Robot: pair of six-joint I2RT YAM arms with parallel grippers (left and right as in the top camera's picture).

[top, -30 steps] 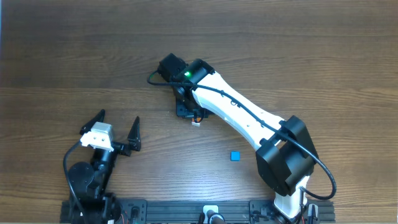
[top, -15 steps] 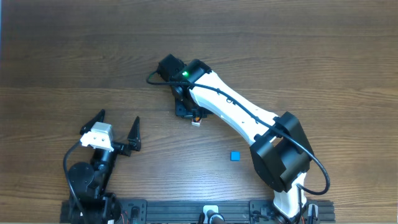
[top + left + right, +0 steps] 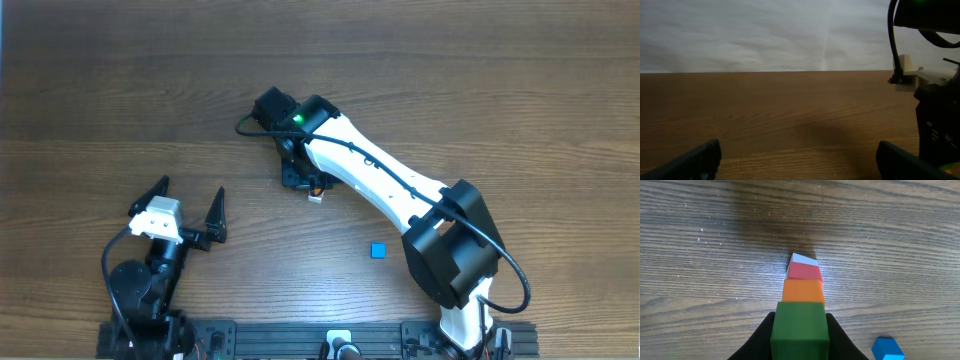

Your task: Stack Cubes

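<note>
**Stack Cubes: four up, one loose**

1. Stack: in the right wrist view you have the white cube [image 3: 804, 259], red cube [image 3: 804, 271], orange cube [image 3: 802, 291] and green cube [image 3: 800, 322] piled in that order. White is at the base, and the pile sits near the middle of the frame.
2. Right gripper [image 3: 800, 335]: its fingers are closed against both sides of the green cube, which sits on the orange one and is not yet let go.
3. Blue cube [image 3: 887, 347]: alone on the table [image 3: 100, 80], lower right of the wrist frame, well apart from the stack.
4. Left gripper [image 3: 191, 190]: lower left of the top view, fingers spread, holding nothing.

Outstanding, by my reckoning: release green, then fetch blue and place it on top.
</note>
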